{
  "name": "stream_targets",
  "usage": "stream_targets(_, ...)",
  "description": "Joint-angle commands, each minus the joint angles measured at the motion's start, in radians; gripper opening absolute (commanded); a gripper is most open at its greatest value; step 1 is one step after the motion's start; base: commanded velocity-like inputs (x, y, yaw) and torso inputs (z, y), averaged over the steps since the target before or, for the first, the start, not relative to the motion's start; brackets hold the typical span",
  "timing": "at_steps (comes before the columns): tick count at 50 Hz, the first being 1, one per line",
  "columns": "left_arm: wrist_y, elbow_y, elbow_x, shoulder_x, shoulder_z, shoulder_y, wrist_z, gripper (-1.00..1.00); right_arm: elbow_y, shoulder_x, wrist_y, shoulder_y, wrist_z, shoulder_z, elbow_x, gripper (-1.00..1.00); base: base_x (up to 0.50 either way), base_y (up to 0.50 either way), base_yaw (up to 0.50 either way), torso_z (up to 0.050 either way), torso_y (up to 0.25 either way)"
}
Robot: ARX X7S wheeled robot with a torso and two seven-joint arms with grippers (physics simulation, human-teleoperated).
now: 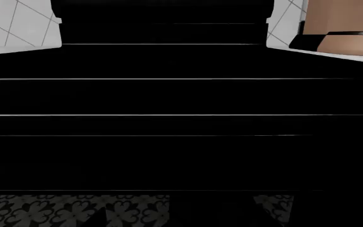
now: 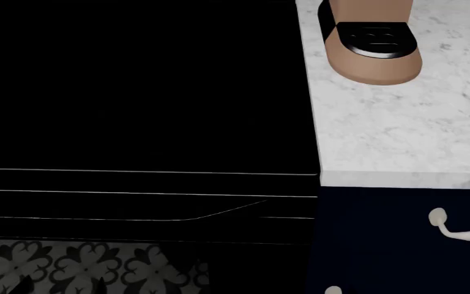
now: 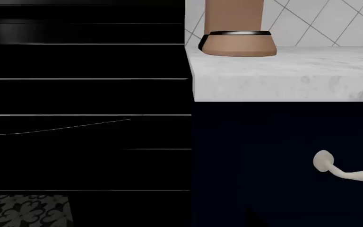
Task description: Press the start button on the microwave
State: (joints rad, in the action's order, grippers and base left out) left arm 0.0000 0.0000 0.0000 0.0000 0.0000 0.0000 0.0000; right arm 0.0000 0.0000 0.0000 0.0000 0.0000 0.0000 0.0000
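The stove (image 2: pixel 137 92) is a huge glossy black box with thin pale horizontal lines. It fills most of the head view, and shows in the left wrist view (image 1: pixel 168 94) and the right wrist view (image 3: pixel 81 94). No start button or control panel can be made out on its black faces. Of my left gripper (image 1: pixel 213 210) only a black silhouette shows against the patterned floor, close below the stove's front. Of my right gripper (image 3: pixel 252 218) only a faint dark shape shows against the navy cabinet. Neither gripper's jaws can be read.
A tan-and-black coffee machine (image 2: pixel 369 43) stands on the white marble counter (image 2: pixel 398 122) right of the stove. Below the counter is a navy cabinet front (image 2: pixel 382 233) with a white handle (image 2: pixel 464 231). Patterned floor tiles (image 2: pixel 55 263) lie below.
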Motion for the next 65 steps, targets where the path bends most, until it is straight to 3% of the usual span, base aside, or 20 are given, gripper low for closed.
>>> stream_targets(1, 0.002, -0.001, -0.012, -0.012, 0.013, 0.000, -0.013, 1.00, -0.005, 0.012, 0.004, -0.001, 0.016, -0.016, 0.012, 1.00, 0.00, 0.00, 0.00, 0.000, 0.000)
stream_targets(19, -0.018, -0.005, -0.089, -0.039, 0.053, 0.001, -0.080, 1.00, 0.003, 0.059, -0.028, -0.019, 0.066, -0.074, 0.055, 1.00, 0.00, 0.00, 0.00, 0.000, 0.000)
stream_targets(20, -0.127, 0.116, -0.086, -0.045, 0.062, 0.029, -0.098, 1.00, 0.000, 0.061, -0.029, -0.020, 0.067, -0.075, 0.058, 1.00, 0.00, 0.00, 0.00, 0.000, 0.000)
stream_targets(21, -0.142, 0.137, -0.085, -0.048, 0.066, 0.031, -0.103, 1.00, -0.001, 0.063, -0.029, -0.020, 0.068, -0.077, 0.061, 1.00, 0.00, 0.00, 0.00, 0.000, 0.000)
stream_targets(36, -0.128, 0.196, -0.065, -0.088, 0.109, 0.026, -0.134, 1.00, -0.191, 0.099, 0.058, -0.035, 0.108, -0.109, 0.036, 1.00, 0.00, 0.00, 0.00, 0.000, 0.000)
stream_targets(39, -0.245, 0.321, -0.042, -0.121, 0.134, -0.002, -0.121, 1.00, -0.255, 0.106, 0.094, -0.036, 0.113, -0.113, 0.036, 1.00, 0.00, 0.00, 0.00, 0.000, 0.000)
stream_targets(52, -0.516, 0.490, -0.034, -0.155, 0.156, -0.165, -0.108, 1.00, -0.518, 0.158, 0.371, 0.041, 0.125, -0.102, 0.042, 1.00, 0.00, 0.00, 0.00, 0.000, 0.000)
stream_targets(65, -0.851, 0.522, -0.156, -0.165, 0.086, -0.487, -0.059, 1.00, -0.731, 0.206, 0.868, 0.346, 0.118, -0.077, 0.092, 1.00, 0.00, 0.00, 0.00, 0.000, 0.000)
